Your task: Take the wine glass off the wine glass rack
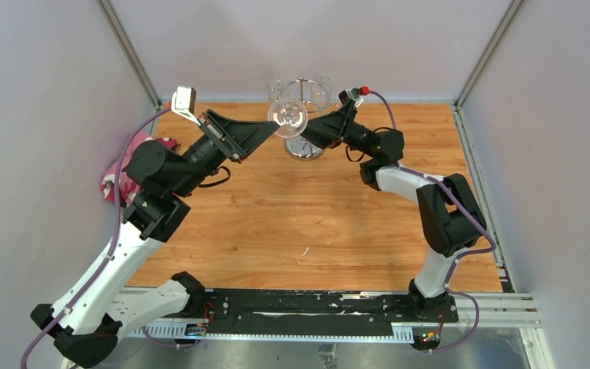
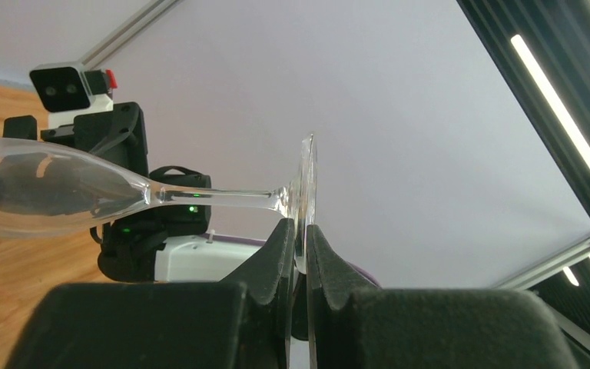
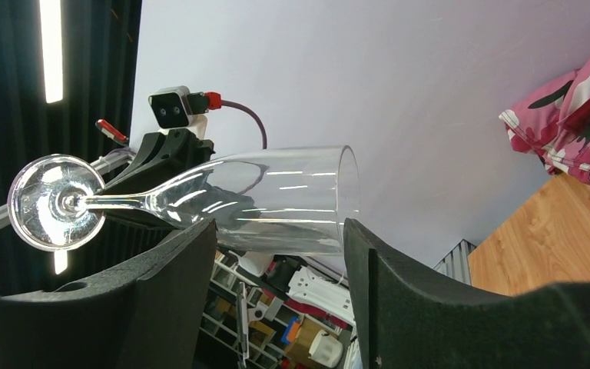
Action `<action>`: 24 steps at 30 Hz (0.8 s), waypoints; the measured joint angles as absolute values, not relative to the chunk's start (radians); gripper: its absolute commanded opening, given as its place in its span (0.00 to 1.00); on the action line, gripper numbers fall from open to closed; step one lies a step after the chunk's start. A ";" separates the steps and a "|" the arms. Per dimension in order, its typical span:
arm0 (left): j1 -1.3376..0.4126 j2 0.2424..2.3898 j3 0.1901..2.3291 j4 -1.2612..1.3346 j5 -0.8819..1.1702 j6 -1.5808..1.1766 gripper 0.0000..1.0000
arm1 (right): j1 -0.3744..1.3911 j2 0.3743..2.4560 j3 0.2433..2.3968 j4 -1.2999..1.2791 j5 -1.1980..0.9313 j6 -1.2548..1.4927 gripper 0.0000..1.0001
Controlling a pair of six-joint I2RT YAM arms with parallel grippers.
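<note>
Looking down from the top: a wood-grain table top (image 1: 292,231), boxed in by pale grey walls (image 1: 38,115), with aluminium posts (image 1: 127,46) at the far corners. At the far middle, the chrome wine glass rack (image 1: 304,151) on its mirrored dome base, with more glasses (image 1: 323,81) hanging at its far side. In the air over that base, the wine glass (image 1: 289,117), with the left gripper (image 1: 270,127) at its left and the right gripper (image 1: 313,131) at its right. By the left wall, a pink patterned cloth (image 1: 127,173).

From the left wrist: left gripper (image 2: 301,231) with jaws at a thin slit, pinching the edge of the round foot of the wine glass (image 2: 223,197). Stem and bowl pointing left, toward the right arm and its wrist camera (image 2: 65,87). Behind, plain wall and ceiling light strips (image 2: 557,100).

From the right wrist: right gripper (image 3: 276,231) spread wide, black fingers (image 3: 177,284) well apart, with the bowl of the wine glass (image 3: 276,196) lying sideways across the gap. Cannot tell whether either finger touches it. Beyond, pale wall, a table corner and the pink cloth (image 3: 576,123) at the right.
</note>
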State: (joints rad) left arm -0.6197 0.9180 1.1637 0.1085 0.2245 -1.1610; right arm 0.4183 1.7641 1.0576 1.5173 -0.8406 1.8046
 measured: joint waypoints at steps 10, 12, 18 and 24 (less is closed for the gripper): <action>-0.620 0.912 1.164 0.133 0.220 -1.161 0.00 | 0.434 1.765 1.082 1.507 -0.825 1.814 0.65; -0.620 0.909 1.164 0.133 0.218 -1.161 0.00 | 0.435 1.766 1.085 1.508 -0.821 1.814 0.65; -0.620 0.907 1.164 0.133 0.216 -1.160 0.00 | 0.439 1.767 1.085 1.508 -0.811 1.815 0.65; -0.620 0.908 1.164 0.133 0.216 -1.163 0.00 | 0.439 1.778 1.098 1.510 -0.803 1.814 0.64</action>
State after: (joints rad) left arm -0.6197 0.9077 1.1637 0.1329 0.2165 -1.1629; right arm 0.4389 1.7779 1.0981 1.5105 -0.8032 1.8145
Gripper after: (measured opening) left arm 0.110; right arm 0.648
